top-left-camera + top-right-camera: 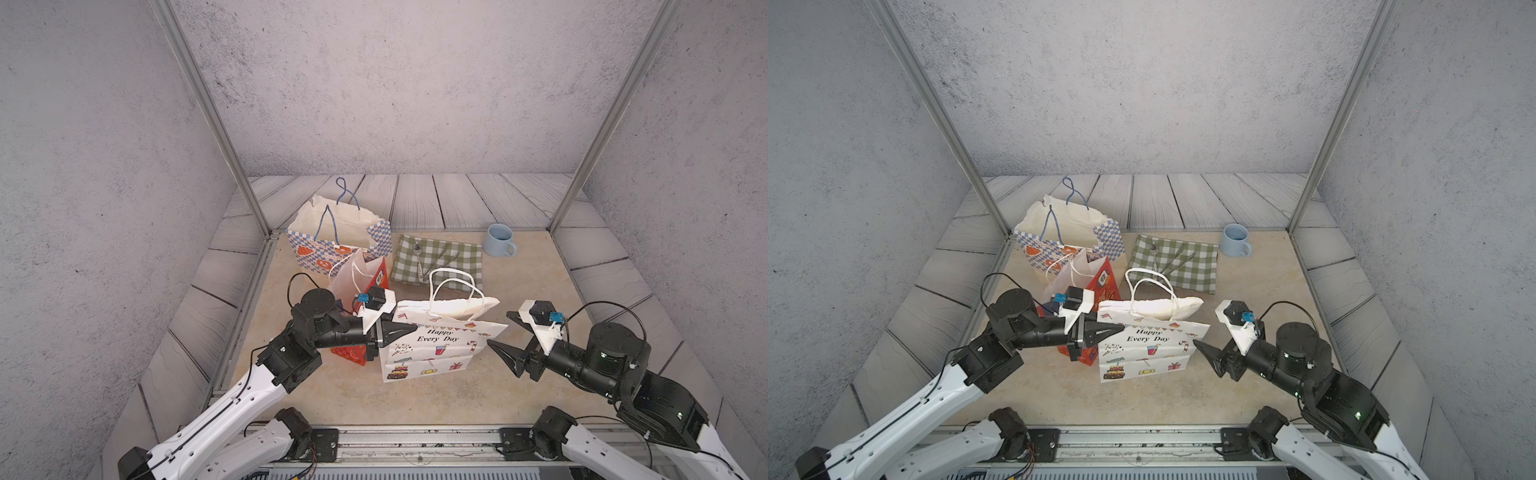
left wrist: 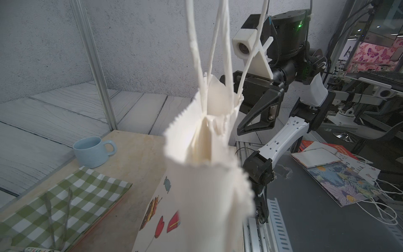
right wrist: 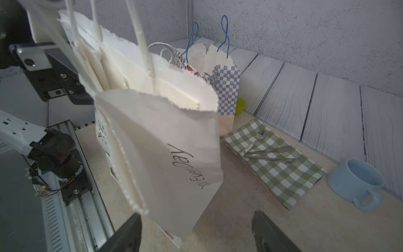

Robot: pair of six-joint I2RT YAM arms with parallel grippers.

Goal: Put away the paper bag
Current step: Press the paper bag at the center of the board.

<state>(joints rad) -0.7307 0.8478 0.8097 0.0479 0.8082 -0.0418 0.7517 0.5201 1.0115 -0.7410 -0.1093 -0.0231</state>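
Observation:
A white paper bag (image 1: 436, 349) (image 1: 1150, 353) printed "Happy Every Day" stands upright mid-table, its white cord handles (image 1: 453, 286) sticking up. My left gripper (image 1: 409, 328) (image 1: 1119, 331) is shut on the bag's upper left edge. In the left wrist view the bag (image 2: 207, 185) fills the foreground and hides the jaws. My right gripper (image 1: 500, 329) (image 1: 1206, 330) (image 3: 197, 231) stands open just off the bag's right edge, holding nothing. In the right wrist view the bag's (image 3: 163, 141) lower corner hangs between its two spread fingers.
Behind the white bag stand a blue-checked bag (image 1: 332, 245) and a red bag (image 1: 374, 282). A green checked cloth (image 1: 440, 257) carries a spoon (image 3: 255, 141) and tongs (image 3: 270, 155). A blue mug (image 1: 500, 241) sits at the back right. A green bowl (image 3: 239, 105) peeks from behind the checked bag.

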